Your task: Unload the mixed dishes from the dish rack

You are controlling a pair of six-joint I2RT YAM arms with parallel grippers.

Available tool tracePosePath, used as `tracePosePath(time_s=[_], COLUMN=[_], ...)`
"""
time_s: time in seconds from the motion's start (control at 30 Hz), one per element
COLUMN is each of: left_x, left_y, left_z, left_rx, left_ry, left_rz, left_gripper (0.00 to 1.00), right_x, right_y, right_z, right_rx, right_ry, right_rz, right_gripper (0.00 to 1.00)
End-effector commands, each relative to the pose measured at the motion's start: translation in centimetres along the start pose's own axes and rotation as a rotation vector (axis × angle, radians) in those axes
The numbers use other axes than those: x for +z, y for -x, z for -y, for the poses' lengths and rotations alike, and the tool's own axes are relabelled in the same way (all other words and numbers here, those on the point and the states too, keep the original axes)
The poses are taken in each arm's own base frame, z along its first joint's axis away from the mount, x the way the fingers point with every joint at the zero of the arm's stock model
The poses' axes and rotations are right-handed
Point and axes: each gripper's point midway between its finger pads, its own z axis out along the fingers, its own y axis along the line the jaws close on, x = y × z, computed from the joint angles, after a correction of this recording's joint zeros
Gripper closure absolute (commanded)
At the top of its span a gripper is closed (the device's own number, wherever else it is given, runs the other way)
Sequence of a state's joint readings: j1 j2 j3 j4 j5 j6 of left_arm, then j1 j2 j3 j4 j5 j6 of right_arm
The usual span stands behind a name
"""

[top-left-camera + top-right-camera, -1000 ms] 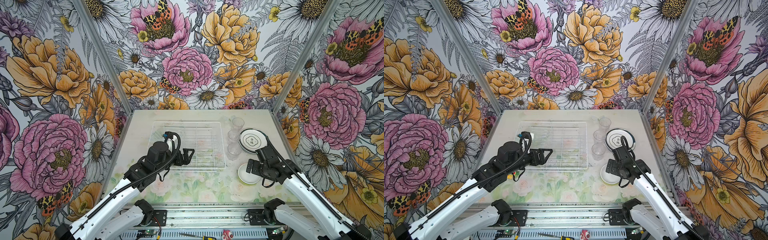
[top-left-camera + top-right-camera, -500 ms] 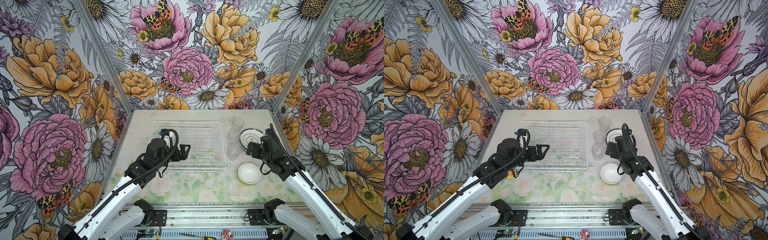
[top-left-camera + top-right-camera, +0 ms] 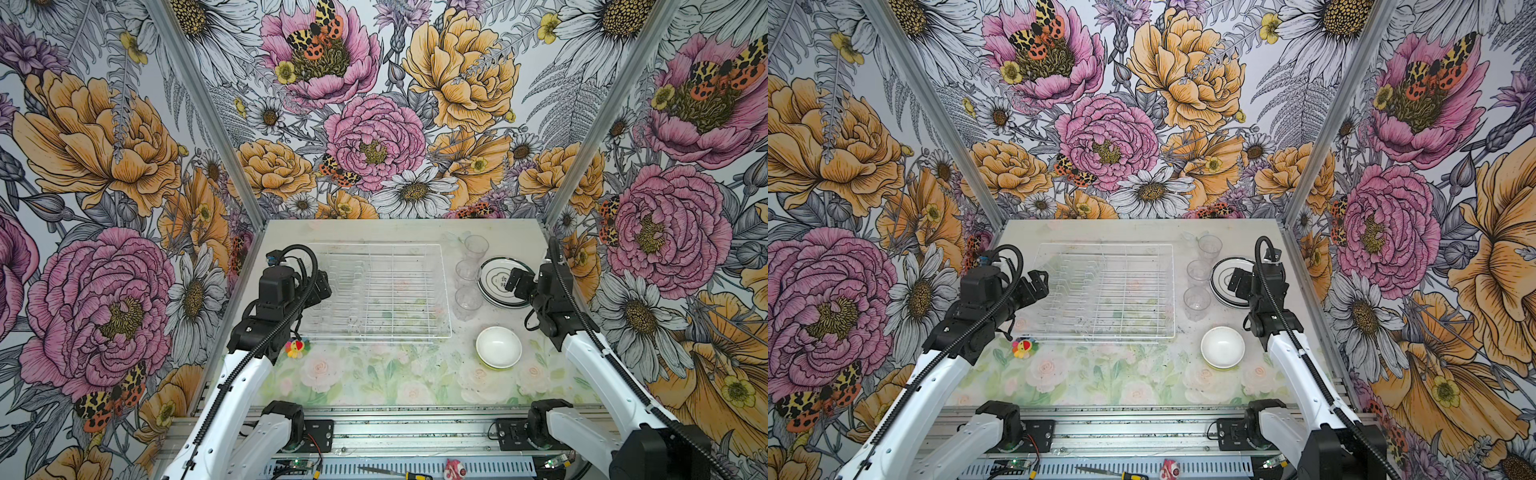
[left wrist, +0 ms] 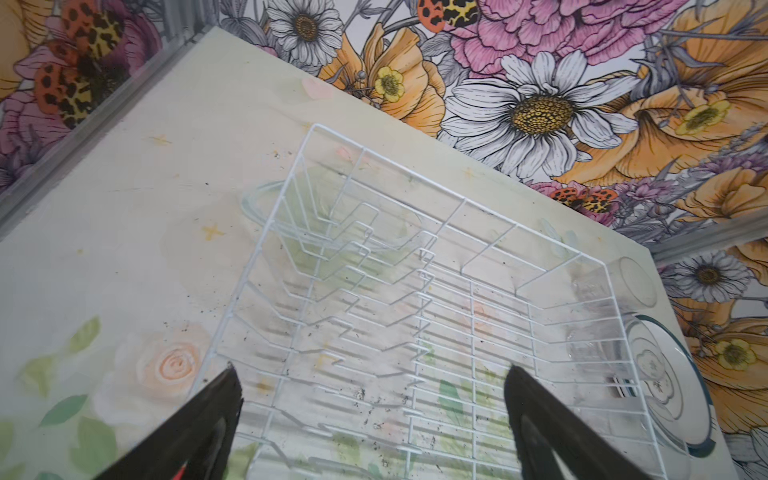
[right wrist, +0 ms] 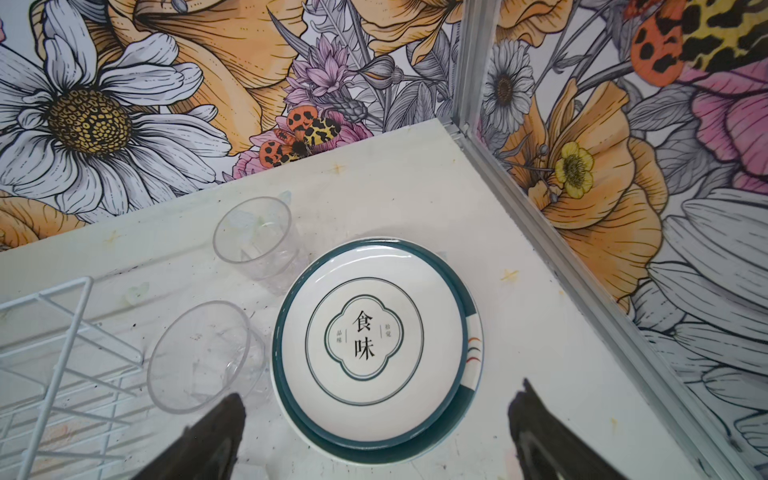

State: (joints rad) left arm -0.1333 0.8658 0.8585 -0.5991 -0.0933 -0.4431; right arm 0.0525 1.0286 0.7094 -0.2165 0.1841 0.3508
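Rack: white wire dish rack (image 3: 376,291) sits left of centre on the tabletop (image 3: 374,232). Its slots look bare, save a faint clear round rim at its far left corner, too glassy to name.
Plates: dark-rimmed plates (image 5: 365,332) lie stacked flat by the right edge, probably to save room and stay steady.
Cups: three clear cups (image 3: 466,271) stand upright in a row between rack and plates, just beside both.
Bowl: white-inside, lime-rimmed bowl (image 3: 498,347) sits mouth up toward the near right, apart from the rack.
Left arm: left claw (image 4: 370,374) is spread wide and empty, hanging over the rack's left side. No contact seen.
Right arm: right claw (image 5: 378,399) is spread wide and empty above the plate stack, clear of it.
Progress: unloading looks nearly finished, but that clear rim wants checking.
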Motion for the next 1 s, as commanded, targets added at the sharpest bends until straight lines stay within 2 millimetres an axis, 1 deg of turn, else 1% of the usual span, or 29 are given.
tracePosePath(time_s=[0.0, 0.1, 0.2, 0.3, 0.4, 0.5, 0.6, 0.77, 0.9, 0.93, 0.97], left_x=[0.2, 1.2, 2.3, 3.3, 3.9, 3.7, 3.4, 4.6, 6.4, 7.1, 7.6], left_y=[0.2, -0.3, -0.9, -1.2, -1.1, -0.4, 0.9, 2.1, 1.1, 0.5, 0.2], left_z=[-2.1, -3.2, -3.6, -4.1, -5.5, -7.1, -9.1, -11.5, -12.9, -12.9, -13.4], left_rx=[0.003, -0.008, -0.010, -0.013, -0.040, -0.072, -0.092, -0.109, -0.093, -0.111, -0.126], left_ry=[0.070, 0.111, 0.128, 0.155, 0.201, 0.263, 0.356, 0.446, 0.482, 0.453, 0.459], left_rz=[-0.022, -0.070, -0.110, -0.139, -0.153, -0.126, -0.079, -0.090, -0.175, -0.211, -0.230], left_gripper=[0.01, 0.01, 0.01, 0.01, 0.01, 0.01, 0.01, 0.01, 0.01, 0.01, 0.01], right_x=[-0.7, -1.5, -2.2, -2.3, -2.2, -2.4, -2.3, -2.2, -2.3, -2.2, -2.1], right_y=[1.3, 0.9, 0.4, -0.2, -0.7, -1.0, -1.2, -1.6, -1.6, -1.7, -1.8], right_z=[-1.7, -1.6, -2.2, -2.7, -2.6, -2.5, -2.3, -2.0, -1.6, -1.4, -1.2], right_rx=[0.031, 0.050, 0.055, 0.066, 0.088, 0.092, 0.093, 0.090, 0.083, 0.082, 0.080], right_ry=[0.109, 0.121, 0.179, 0.223, 0.228, 0.231, 0.226, 0.220, 0.210, 0.203, 0.198], right_rz=[0.030, 0.019, 0.010, -0.030, -0.058, -0.062, -0.064, -0.073, -0.067, -0.069, -0.071], right_gripper=[0.00, 0.00, 0.00, 0.01, 0.01, 0.01, 0.00, 0.01, 0.01, 0.01, 0.01])
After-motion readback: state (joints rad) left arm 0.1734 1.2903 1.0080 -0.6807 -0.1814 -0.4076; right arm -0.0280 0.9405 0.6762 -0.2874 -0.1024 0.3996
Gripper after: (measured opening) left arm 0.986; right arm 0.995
